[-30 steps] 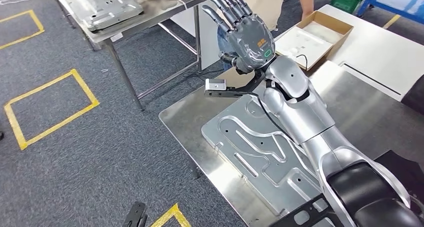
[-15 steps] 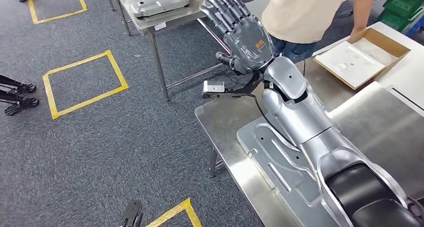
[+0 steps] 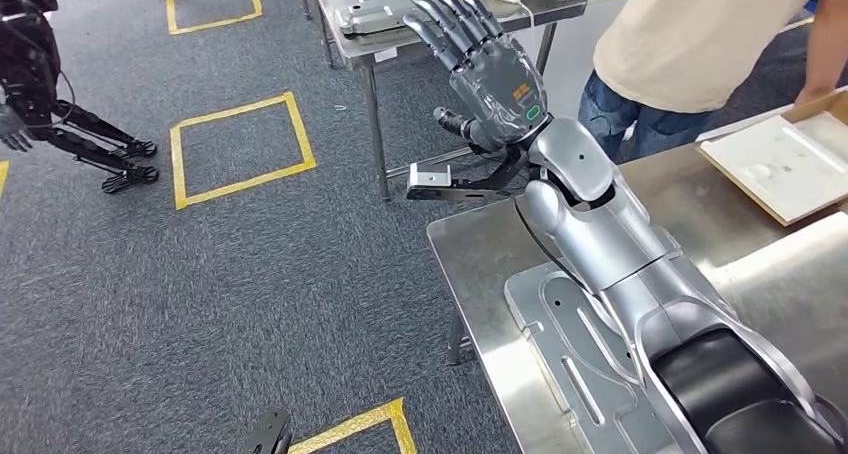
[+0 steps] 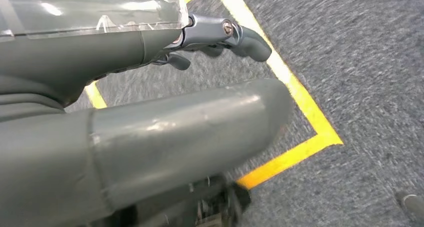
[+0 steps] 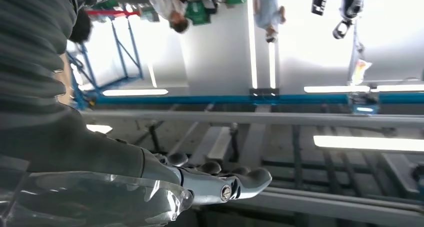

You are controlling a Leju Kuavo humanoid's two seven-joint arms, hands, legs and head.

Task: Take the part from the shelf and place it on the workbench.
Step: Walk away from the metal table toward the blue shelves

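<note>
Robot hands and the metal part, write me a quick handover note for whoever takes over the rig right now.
Right hand: raised above the workbench corner, fingers spread, holding nothing.
Left hand: hanging over the carpet and yellow floor tape, nothing seen in it.
Metal part: lying flat on the workbench, partly under the right arm.
Done: that part is on the bench.
Left: no part in hand; confirm whether more come from the shelf. A person stands at the bench's far side, so watch the raised arm.

Head view high, angled down over workbench (image 3: 470, 264); left wrist close above floor; right wrist ceilingward
</note>
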